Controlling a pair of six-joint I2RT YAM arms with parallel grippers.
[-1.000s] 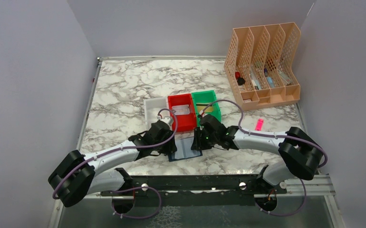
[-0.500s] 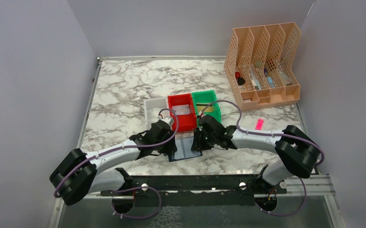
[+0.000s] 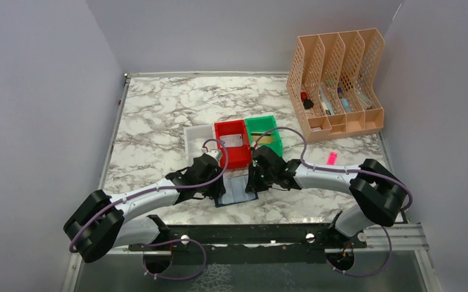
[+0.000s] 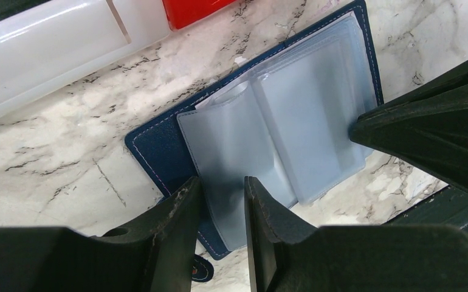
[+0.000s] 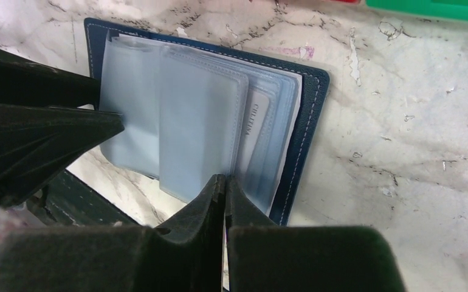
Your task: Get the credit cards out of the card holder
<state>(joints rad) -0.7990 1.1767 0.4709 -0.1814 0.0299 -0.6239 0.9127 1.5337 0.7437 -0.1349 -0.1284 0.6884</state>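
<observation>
The card holder (image 3: 236, 193) lies open on the marble table, navy cover down, pale-blue sleeves (image 4: 304, 109) fanned upward. A pale card (image 5: 254, 125) with printed lettering shows inside a right-hand sleeve. My left gripper (image 4: 222, 185) is open, its fingers straddling the near edge of the left sleeve (image 4: 231, 140). My right gripper (image 5: 225, 177) is shut, its tips pinching the near edge of a middle sleeve (image 5: 201, 121). Both grippers meet over the holder (image 5: 307, 121) in the top view, left (image 3: 219, 185) and right (image 3: 253, 182). A silvery-grey card (image 3: 234, 140) lies in the red bin.
Just behind the holder stand a white bin (image 3: 196, 139), a red bin (image 3: 239, 159) and a green bin (image 3: 262, 123). A pink stick (image 3: 331, 159) lies to the right. A tan file organiser (image 3: 335, 85) stands at the back right.
My right gripper has closed onto the sleeve edge and shifted slightly left. The left gripper has narrowed a little and stayed in place.
</observation>
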